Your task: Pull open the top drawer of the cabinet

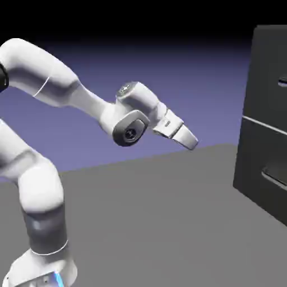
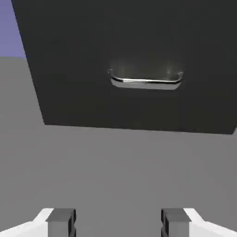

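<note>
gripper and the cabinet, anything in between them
Nothing: only bare grey table lies between the gripper and the cabinet, seen in both views.

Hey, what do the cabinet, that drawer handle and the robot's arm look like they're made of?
The cabinet looks like matte painted board or metal: flat charcoal, no grain or shine, so either is possible. The handle in the hand view looks like polished metal, with a bright highlight along its bar. The arm looks like glossy white plastic or enamelled casing, with soft sheen on its curves.
</note>
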